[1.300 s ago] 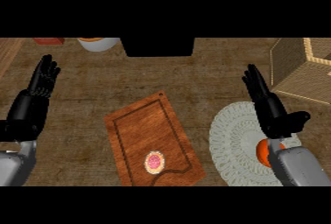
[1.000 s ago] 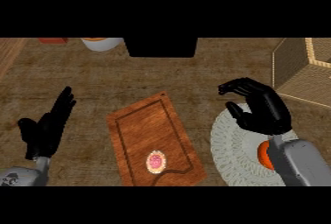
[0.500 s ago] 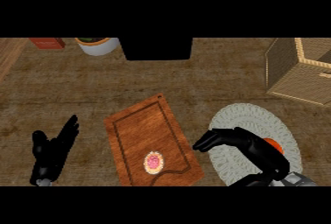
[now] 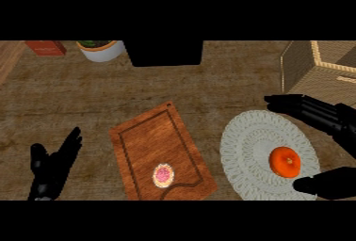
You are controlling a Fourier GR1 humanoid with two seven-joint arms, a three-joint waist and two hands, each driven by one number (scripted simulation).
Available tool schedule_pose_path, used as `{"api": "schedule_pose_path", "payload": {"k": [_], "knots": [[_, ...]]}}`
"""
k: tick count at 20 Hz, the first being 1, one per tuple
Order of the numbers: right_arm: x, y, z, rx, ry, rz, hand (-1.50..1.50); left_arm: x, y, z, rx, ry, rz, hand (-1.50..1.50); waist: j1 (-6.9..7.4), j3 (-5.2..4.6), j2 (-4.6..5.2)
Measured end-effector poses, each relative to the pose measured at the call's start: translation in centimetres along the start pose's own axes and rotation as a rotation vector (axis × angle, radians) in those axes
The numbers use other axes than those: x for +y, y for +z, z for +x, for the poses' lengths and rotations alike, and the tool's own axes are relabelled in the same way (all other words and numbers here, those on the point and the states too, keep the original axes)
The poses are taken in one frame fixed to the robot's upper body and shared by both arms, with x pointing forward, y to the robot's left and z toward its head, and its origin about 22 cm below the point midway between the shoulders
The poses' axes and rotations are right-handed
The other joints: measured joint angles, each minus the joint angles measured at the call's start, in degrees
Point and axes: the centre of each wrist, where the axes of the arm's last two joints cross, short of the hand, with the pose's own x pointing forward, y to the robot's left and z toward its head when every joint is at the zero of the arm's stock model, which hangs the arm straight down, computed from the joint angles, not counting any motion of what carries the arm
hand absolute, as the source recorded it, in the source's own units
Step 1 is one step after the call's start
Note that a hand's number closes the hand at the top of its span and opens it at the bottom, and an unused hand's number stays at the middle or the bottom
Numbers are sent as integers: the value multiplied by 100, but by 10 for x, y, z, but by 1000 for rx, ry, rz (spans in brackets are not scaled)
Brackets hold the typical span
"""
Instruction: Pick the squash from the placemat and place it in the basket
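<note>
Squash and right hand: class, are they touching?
Cannot tell. Head view: the right hand has its thumb by the squash, no clear gap or contact.

Cut by the right edge: right hand [image 4: 316,113], palm and wrist unseen; likewise basket [image 4: 313,70] just above its fingers. Clipped at the wrist along the bottom: left hand [image 4: 52,167]. Between the hands, cutting board [image 4: 156,141] losing its near corner; on it, small round thing [image 4: 163,174] too small to identify. Partly hidden under the right thumb: rim of placemat [image 4: 250,141].

The wooden counter [image 4: 83,94] bears a cutting board [image 4: 147,141], round placemat [image 4: 243,141], basket [image 4: 314,70] and white pot [image 4: 104,52]
</note>
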Motion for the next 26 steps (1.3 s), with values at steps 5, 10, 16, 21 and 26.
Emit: {"api": "schedule_pose_path", "payload": {"k": [5,10,16,21,26], "knots": [[-72,15,22,79,185,88,-150,-2,1,2,4,0,1,0,47,-1,28],[-118,27,40,165,274,281,-150,-6,-1,2,7,0,-10,0,71,4,47],[-152,38,54,243,339,425,-150,-6,1,4,10,-5,-10,0,121,8,58],[-159,45,47,262,346,461,-150,-7,0,7,12,-7,-17,0,183,8,75],[-141,51,31,261,315,458,-150,-9,0,5,17,-2,-13,0,174,13,72]]}}
